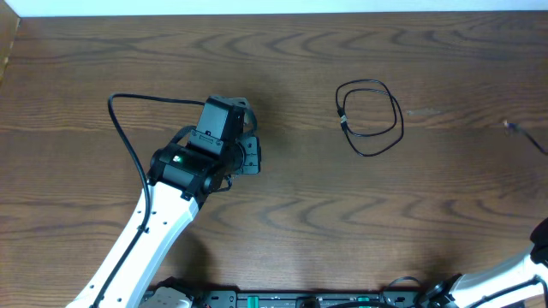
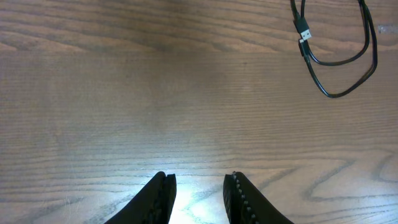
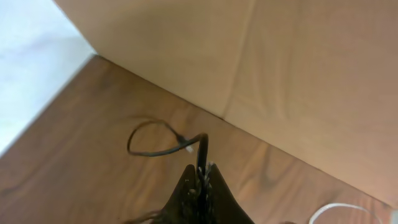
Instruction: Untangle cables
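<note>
The left claw (image 2: 199, 183) hovers over the bench (image 1: 300, 214), its jaws apart with nothing between them. A coiled black cable (image 2: 305, 31) lies flat on the bench, apart from it, on its right. The right claw (image 3: 202, 169) is pressed together on a thin black cord (image 3: 155, 151); a white cable (image 3: 336, 208) lies near it.

Left arm (image 1: 141, 241) is white with black joints, ribbed black fingers (image 2: 250, 200).

Black cable (image 3: 203, 149), seemingly white cable (image 3: 339, 205), brown wood-grain table (image 1: 342, 222).
</note>
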`<state>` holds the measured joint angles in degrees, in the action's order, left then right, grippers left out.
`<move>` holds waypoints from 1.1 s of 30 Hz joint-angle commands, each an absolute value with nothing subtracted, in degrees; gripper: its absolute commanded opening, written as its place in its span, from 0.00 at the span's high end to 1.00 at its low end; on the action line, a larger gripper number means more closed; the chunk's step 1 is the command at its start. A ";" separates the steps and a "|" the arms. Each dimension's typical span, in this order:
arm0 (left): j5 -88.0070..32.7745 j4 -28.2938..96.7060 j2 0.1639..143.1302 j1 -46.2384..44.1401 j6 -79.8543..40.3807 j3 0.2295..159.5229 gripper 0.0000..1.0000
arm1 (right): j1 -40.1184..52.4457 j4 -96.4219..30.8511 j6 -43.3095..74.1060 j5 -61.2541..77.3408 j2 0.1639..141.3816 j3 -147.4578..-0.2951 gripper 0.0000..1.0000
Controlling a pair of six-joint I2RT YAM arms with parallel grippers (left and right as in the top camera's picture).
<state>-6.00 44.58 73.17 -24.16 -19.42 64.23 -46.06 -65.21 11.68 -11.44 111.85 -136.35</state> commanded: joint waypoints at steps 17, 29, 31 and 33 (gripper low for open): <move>-6.39 44.42 72.23 -25.12 -18.52 63.96 0.69 | -47.66 -65.12 11.77 -20.84 115.13 -137.10 0.99; -6.39 43.59 72.23 -26.09 -18.52 63.96 0.69 | -47.70 -65.17 11.97 -20.86 115.44 -137.03 0.94; -6.39 43.59 72.23 -26.09 -18.52 63.96 0.69 | -47.70 -65.17 11.97 -20.88 115.46 -136.44 0.92; -6.37 43.59 72.23 -26.09 -18.50 63.96 0.69 | -47.70 -65.17 11.94 -20.91 115.46 -135.66 0.94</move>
<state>-6.09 43.51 73.17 -25.89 -19.42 64.23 -47.44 -65.12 11.70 -19.75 114.96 -136.33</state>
